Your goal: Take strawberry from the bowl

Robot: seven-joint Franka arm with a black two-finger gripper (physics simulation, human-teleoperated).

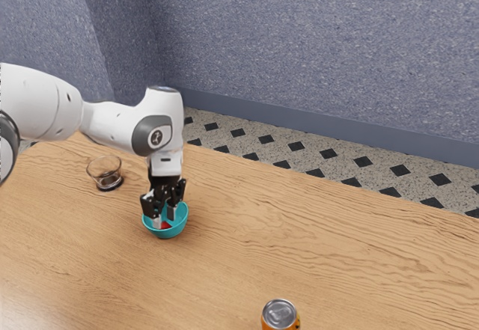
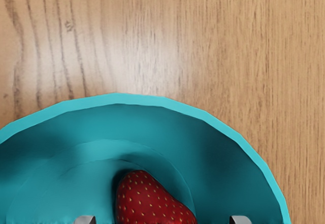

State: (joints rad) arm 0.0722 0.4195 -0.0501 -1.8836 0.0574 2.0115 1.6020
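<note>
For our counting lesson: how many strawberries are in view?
1. The strawberry lies inside the teal bowl, beneath the end effector; others may be hidden in the bowl's unseen part.

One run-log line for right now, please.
gripper: open, fingertips either side of strawberry | strawberry: in teal bowl, not gripped | status: not yet taken out
</note>
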